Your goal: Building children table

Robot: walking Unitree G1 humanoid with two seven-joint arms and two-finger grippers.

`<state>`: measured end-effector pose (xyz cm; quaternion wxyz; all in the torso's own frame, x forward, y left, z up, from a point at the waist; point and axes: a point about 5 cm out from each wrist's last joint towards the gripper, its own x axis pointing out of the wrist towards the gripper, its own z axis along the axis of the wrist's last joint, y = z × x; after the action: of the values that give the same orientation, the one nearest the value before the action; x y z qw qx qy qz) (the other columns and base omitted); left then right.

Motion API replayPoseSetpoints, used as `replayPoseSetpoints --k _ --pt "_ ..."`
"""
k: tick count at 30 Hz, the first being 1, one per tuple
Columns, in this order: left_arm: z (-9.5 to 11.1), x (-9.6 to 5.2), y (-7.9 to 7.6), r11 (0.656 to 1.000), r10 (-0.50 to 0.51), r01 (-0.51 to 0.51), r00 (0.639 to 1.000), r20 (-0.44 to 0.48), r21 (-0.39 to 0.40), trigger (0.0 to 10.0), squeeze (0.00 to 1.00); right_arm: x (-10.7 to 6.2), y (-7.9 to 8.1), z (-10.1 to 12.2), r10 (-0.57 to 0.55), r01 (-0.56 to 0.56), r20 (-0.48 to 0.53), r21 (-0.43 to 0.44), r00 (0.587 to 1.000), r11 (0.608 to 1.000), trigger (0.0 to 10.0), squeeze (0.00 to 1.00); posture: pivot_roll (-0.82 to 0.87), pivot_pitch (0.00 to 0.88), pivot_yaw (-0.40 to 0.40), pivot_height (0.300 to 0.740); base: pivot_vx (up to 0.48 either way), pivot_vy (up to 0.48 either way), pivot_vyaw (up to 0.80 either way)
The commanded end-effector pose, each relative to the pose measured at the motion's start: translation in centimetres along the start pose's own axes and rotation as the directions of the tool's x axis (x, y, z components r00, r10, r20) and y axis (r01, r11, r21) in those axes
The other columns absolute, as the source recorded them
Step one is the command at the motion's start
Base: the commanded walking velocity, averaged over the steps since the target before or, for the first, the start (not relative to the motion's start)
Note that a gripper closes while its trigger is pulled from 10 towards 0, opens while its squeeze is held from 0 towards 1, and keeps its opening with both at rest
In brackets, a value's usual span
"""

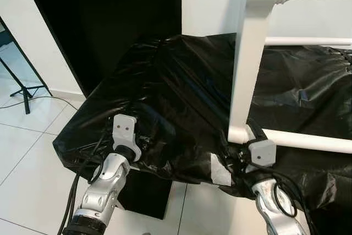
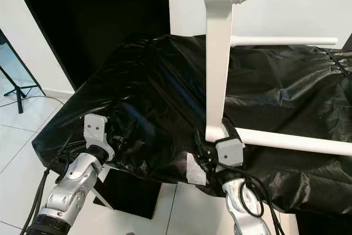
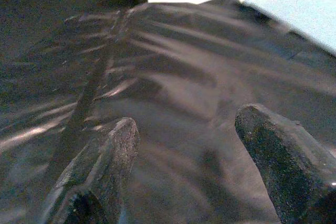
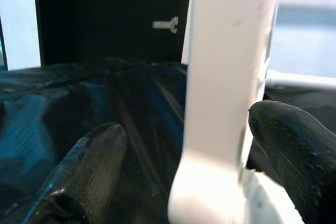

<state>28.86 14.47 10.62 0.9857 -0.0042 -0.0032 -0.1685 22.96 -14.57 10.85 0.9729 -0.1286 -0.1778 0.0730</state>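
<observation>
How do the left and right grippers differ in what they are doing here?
The left gripper is open over the black plastic sheet, with nothing between its fingers; the right gripper has the white frame's upright between its fingers. Both are at the sheet's near edge.

Two silver, segmented arms carry loose black cables; each wrist bears a grey camera block, the left gripper's [image 3: 184, 145] and right gripper's [image 4: 184, 156] fingers black, rough-textured
</observation>
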Motion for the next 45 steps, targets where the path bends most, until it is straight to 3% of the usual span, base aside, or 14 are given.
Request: replayPoseSetpoints --k 1,6,10,18,19,25,33,36,37,40,43,45 --pt "-0.3 0.2 0.0 0.994 -0.107 0.108 0.994 -0.015 0.023 10.0 0.0 -0.3 -0.6 0.4 -0.012 0.013 0.008 -0.016 1.0 1.0 10.0 0.0 -0.06 0.0 0.071 0.74 0.0 0.0 0.0" --pt "-0.3 0.5 0.1 0.993 -0.115 0.115 0.993 -0.018 0.027 10.0 0.0 -0.9 -1.1 0.5 -0.018 0.018 0.003 -0.025 1.0 1.0 10.0 0.0 -0.06 0.0 0.071 0.74 0.0 0.0 0.0" --pt "-0.2 1.3 0.3 0.99 -0.134 0.134 0.991 -0.021 0.035 10.0 0.0 -2.4 -2.3 0.3 -0.052 0.05 -0.035 -0.043 0.998 0.998 10.0 0.0 -0.09 0.0 0.09 0.74 0.0 0.0 0.0" --pt "-0.3 1.5 0.3 0.989 -0.144 0.144 0.989 -0.019 0.04 10.0 0.0 -3.0 -3.5 0.0 -0.134 0.131 -0.062 -0.058 0.989 0.99 10.0 0.0 -0.09 0.0 0.088 0.74 0.0 0.0 0.0" --pt "-0.3 1.5 0.3 0.989 -0.144 0.145 0.989 -0.016 0.041 10.0 0.0 -3.1 -4.5 -0.1 -0.221 0.217 -0.08 -0.054 0.972 0.975 10.0 0.0 -0.09 0.0 0.083 0.74 0.0 0.0 0.0" --pt "-0.4 1.4 0.5 0.989 -0.141 0.142 0.99 -0.009 0.043 10.0 0.0 -3.7 -5.8 -0.4 -0.352 0.346 -0.116 -0.074 0.929 0.935 10.0 0.0 -0.09 0.0 0.081 0.74 0.0 0.0 0.0" --pt "-0.6 1.4 0.7 0.989 -0.14 0.141 0.99 -0.011 0.043 10.0 0.0 -4.0 -6.7 -1.0 -0.431 0.426 -0.16 -0.064 0.888 0.903 10.0 0.0 -0.09 0.0 0.08 0.74 0.0 0.0 0.0" --pt "-0.6 1.3 0.8 0.989 -0.138 0.139 0.99 -0.012 0.048 10.0 0.0 -4.0 -7.6 -1.2 -0.478 0.476 -0.18 -0.054 0.86 0.878 10.0 0.0 -0.09 0.0 0.081 0.74 0.0 0.0 0.0" --pt "-0.7 1.3 0.9 0.989 -0.138 0.139 0.99 -0.013 0.05 10.0 0.0 -4.0 -8.6 -1.4 -0.522 0.527 -0.204 -0.037 0.828 0.849 10.0 0.0 -0.09 0.0 0.081 0.74 0.0 0.0 0.0" --pt "-0.7 1.3 0.9 0.989 -0.138 0.139 0.99 -0.013 0.05 10.0 0.0 -4.0 -8.6 -1.4 -0.522 0.527 -0.204 -0.037 0.828 0.849 10.0 0.0 -0.09 0.0 0.081 0.74 0.0 0.0 0.0" --pt "-0.7 1.2 0.9 0.989 -0.138 0.139 0.99 -0.014 0.052 10.0 0.0 -4.1 -9.4 -1.5 -0.553 0.56 -0.225 -0.034 0.802 0.828 10.0 0.0 -0.09 0.0 0.081 0.74 0.0 0.0 0.0" --pt "-0.8 1.1 1.0 0.989 -0.137 0.138 0.99 -0.017 0.05 10.0 0.0 -4.4 -10.1 -2.0 -0.588 0.602 -0.265 -0.033 0.764 0.797 10.0 0.0 -0.09 0.0 0.082 0.74 0.0 0.0 0.0"
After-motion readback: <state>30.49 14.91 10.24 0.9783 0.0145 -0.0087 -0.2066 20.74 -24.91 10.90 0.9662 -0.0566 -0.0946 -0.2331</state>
